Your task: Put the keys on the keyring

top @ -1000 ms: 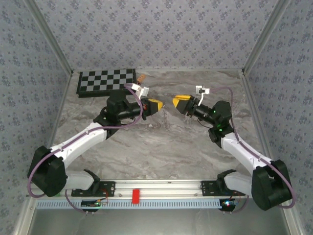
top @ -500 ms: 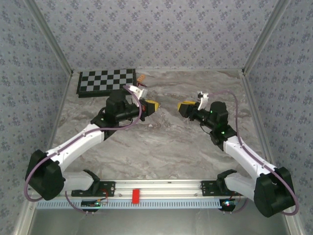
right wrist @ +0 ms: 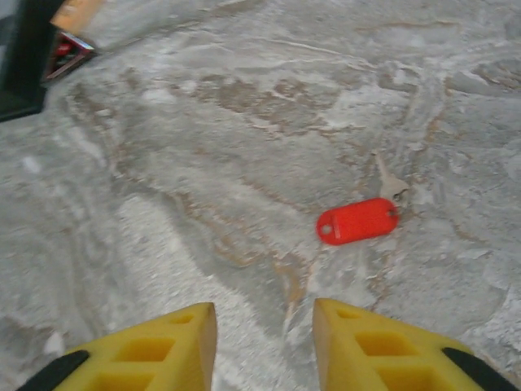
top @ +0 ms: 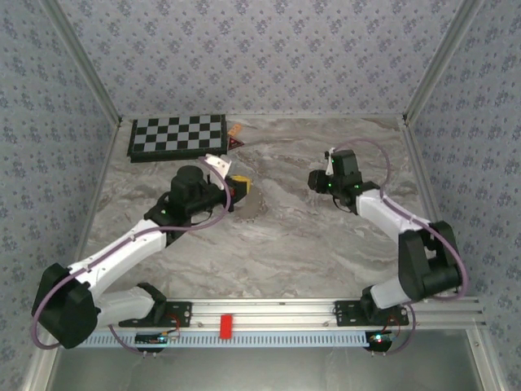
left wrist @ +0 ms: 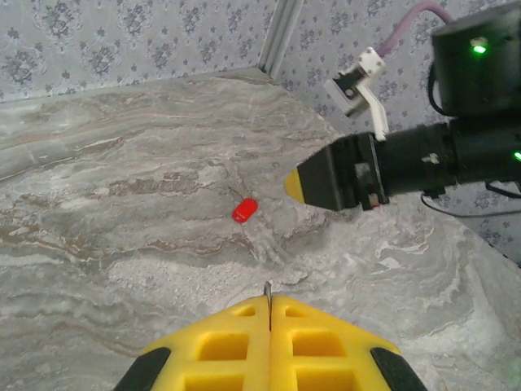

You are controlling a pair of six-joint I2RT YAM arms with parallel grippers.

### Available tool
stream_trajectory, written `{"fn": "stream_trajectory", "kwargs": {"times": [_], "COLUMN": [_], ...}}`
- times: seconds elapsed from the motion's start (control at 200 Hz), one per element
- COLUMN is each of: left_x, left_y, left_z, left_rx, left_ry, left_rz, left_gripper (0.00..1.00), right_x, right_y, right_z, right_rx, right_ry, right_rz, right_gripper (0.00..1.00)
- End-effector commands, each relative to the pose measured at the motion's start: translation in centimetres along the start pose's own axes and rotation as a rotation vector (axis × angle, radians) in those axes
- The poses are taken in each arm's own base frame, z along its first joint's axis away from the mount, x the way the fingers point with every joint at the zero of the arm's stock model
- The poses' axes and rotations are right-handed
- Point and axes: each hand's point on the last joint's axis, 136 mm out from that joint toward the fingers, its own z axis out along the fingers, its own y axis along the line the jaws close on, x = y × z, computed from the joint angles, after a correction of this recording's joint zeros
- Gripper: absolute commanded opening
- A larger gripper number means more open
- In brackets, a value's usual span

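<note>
Your right gripper (right wrist: 262, 319) has its yellow fingers (right wrist: 381, 352) parted with nothing between them, over the grey marbled table (right wrist: 203, 147). The key (right wrist: 358, 221) lies flat just ahead of the finger on the right of the view, clear of it, with its silvery blade angling away from the far end of its red head. Far ahead, beyond the other finger, you can see a dark board's corner (right wrist: 18, 65) with an orange-brown piece (right wrist: 75, 11) beside it.

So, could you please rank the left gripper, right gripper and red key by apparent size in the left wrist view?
1. left gripper, though its nearness to the camera inflates it.
2. right gripper.
3. red key, clearly the smallest.
</note>
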Motion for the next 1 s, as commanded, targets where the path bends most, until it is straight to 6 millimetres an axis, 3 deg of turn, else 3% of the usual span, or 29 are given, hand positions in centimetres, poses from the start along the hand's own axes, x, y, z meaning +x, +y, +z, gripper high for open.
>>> {"fn": "stream_trajectory", "kwargs": {"times": [0.0, 0.285, 0.51, 0.52, 0.545, 0.745, 0.994], "left_x": [-2.8, -2.8, -2.8, -2.7, -2.7, -2.7, -2.7], "left_y": [-1.3, -1.5, -1.6, -1.6, -1.6, -1.6, -1.6], "left_z": [-1.3, -1.3, -1.3, -1.3, -1.3, -1.3, -1.3], "left_rx": [0.024, 0.035, 0.039, 0.038, 0.04, 0.041, 0.043], "left_ry": [-0.105, -0.108, -0.106, -0.105, -0.104, -0.102, -0.105], "left_rz": [0.053, 0.044, 0.039, 0.04, 0.041, 0.039, 0.039], "left_gripper": [0.0, 0.0, 0.0, 0.0, 0.0, 0.0, 0.0], "right_x": [-0.3, 0.3, 1.1, 0.0, -0.4, 0.0, 0.0], "right_y": [-3.0, -7.2, -7.9, -7.6, -7.6, -7.6, -7.7], "right_z": [1.5, 5.4, 6.9, 6.9, 7.1, 8.5, 9.3], "right_rx": [0.121, 0.216, 0.212, 0.201, 0.197, 0.173, 0.159], "right_ry": [0.05, 0.181, 0.238, 0.217, 0.212, 0.258, 0.287], "right_rz": [0.043, 0.117, 0.133, 0.131, 0.135, 0.15, 0.164], "right_gripper": [0.31, 0.28, 0.28, 0.27, 0.28, 0.28, 0.2]}}
